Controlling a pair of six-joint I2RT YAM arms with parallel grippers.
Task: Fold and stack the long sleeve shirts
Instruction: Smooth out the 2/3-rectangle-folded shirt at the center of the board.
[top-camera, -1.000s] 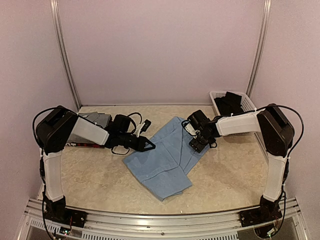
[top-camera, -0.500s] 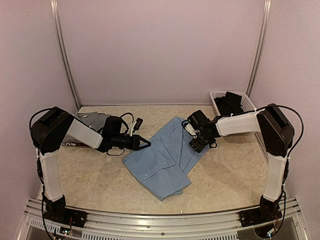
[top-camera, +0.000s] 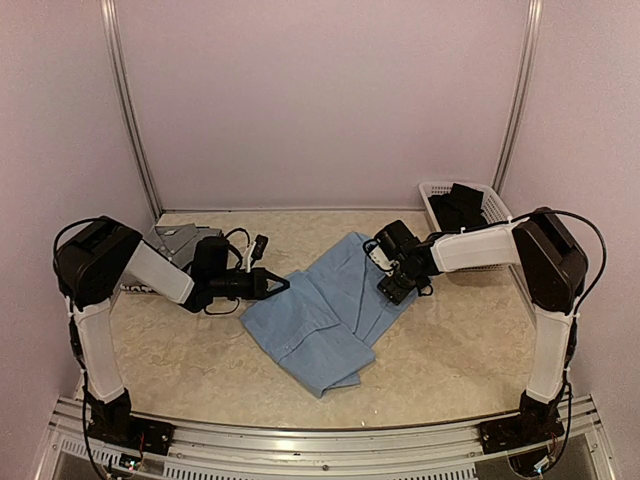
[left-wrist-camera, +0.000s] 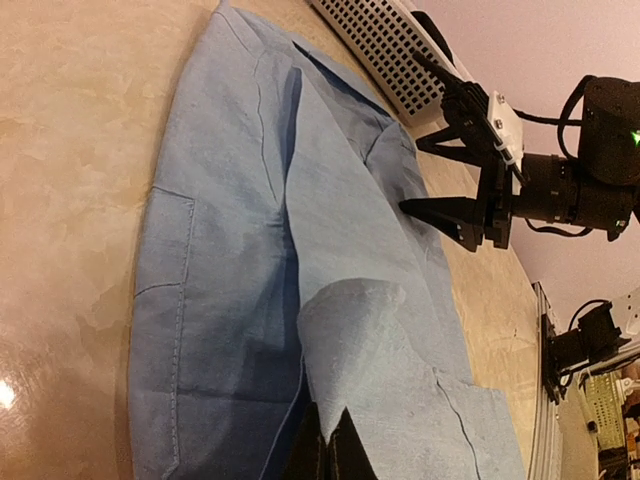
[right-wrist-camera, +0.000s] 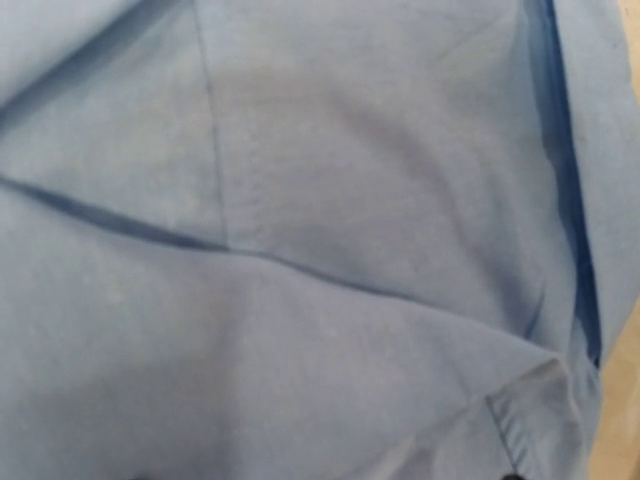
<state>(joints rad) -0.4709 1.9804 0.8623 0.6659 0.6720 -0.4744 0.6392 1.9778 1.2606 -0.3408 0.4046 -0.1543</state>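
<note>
Large light blue cloth button-up shirt (top-camera: 320, 315) lies mid-table, partly folded, long axis running from far right to near centre. Left gripper (top-camera: 278, 284) is low at the shirt's left edge, jaws together and pinching a flap of the blue cloth; the left wrist view shows that flap rising to the fingertips. Right gripper (top-camera: 392, 290) sits over the shirt's right edge with its jaws apart, holding nothing; whether a finger touches the cloth, can't tell.

Step in hand looks like a side fold. To do it well: keep the pinch on one layer only, carry the flap low and straight across, lay it flat so edges line up, and use the right gripper to pin the far side so the whole shirt doesn't slide.

Grey folded cloth shirt (top-camera: 180, 238) sits at rear left, behind the left arm.

Beige marbled tabletop (top-camera: 450, 350), smooth, likely slippery for cloth. White plastic mesh basket (top-camera: 432, 187) at rear right, dark items (top-camera: 465, 205) inside. Pale lilac walls (top-camera: 320, 100), aluminium corner posts (top-camera: 125, 100).
</note>
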